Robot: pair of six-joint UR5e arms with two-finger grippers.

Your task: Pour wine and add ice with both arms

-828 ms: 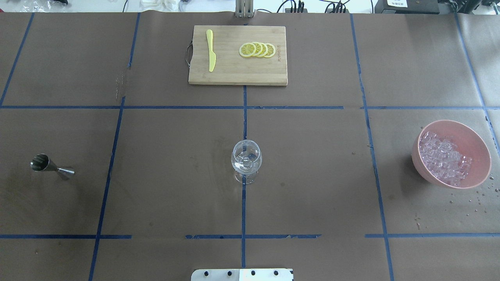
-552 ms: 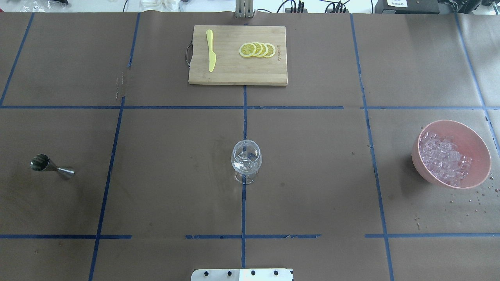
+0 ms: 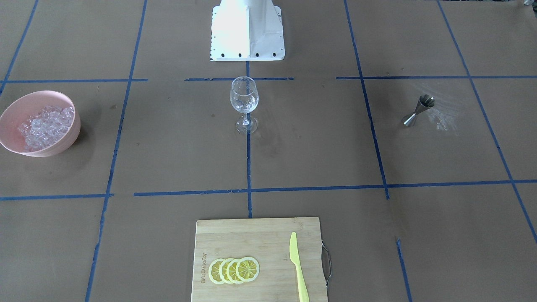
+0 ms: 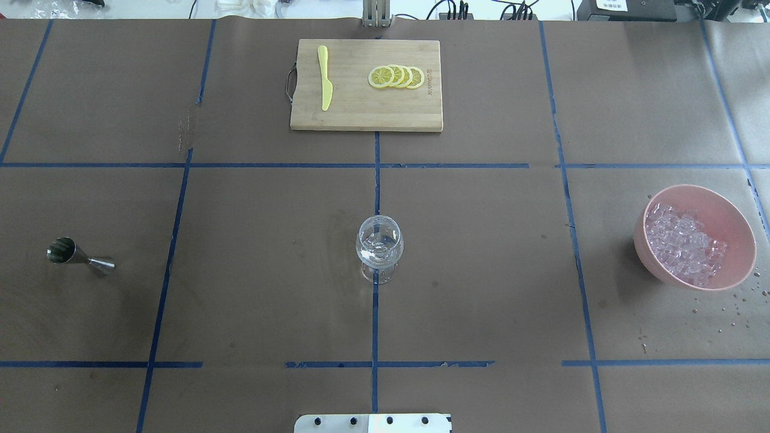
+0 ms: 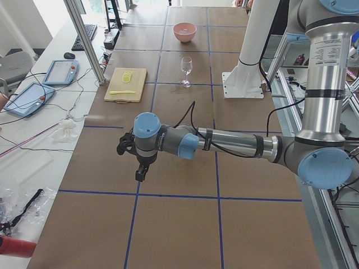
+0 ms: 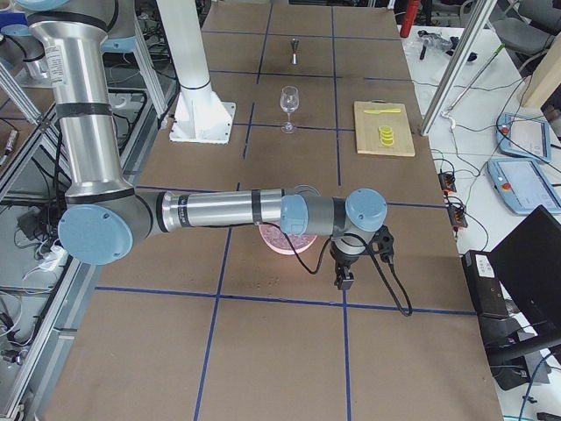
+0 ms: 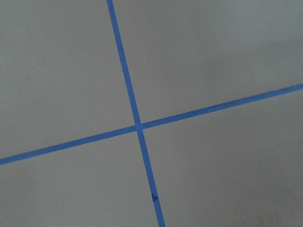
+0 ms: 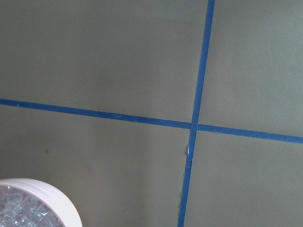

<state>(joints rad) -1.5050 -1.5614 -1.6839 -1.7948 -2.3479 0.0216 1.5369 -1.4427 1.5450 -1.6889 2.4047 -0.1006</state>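
A clear wine glass (image 4: 379, 246) stands upright at the table's middle, also in the front view (image 3: 244, 98). Ice (image 4: 683, 243) is heaped in a pink bowl (image 4: 743, 240) at the right; the right wrist view shows its rim (image 8: 52, 194). A steel jigger (image 4: 78, 257) stands at the left. My left gripper (image 5: 138, 172) shows only in the exterior left view, pointing down over bare table past the jigger. My right gripper (image 6: 343, 277) shows only in the exterior right view, just beyond the bowl (image 6: 280, 241). I cannot tell whether either is open or shut.
A bamboo cutting board (image 4: 366, 114) with lemon slices (image 4: 397, 77) and a yellow knife (image 4: 325, 78) lies at the far middle. The white pedestal base (image 3: 247, 33) stands in front of the glass. Water drops (image 4: 731, 310) spot the table near the bowl.
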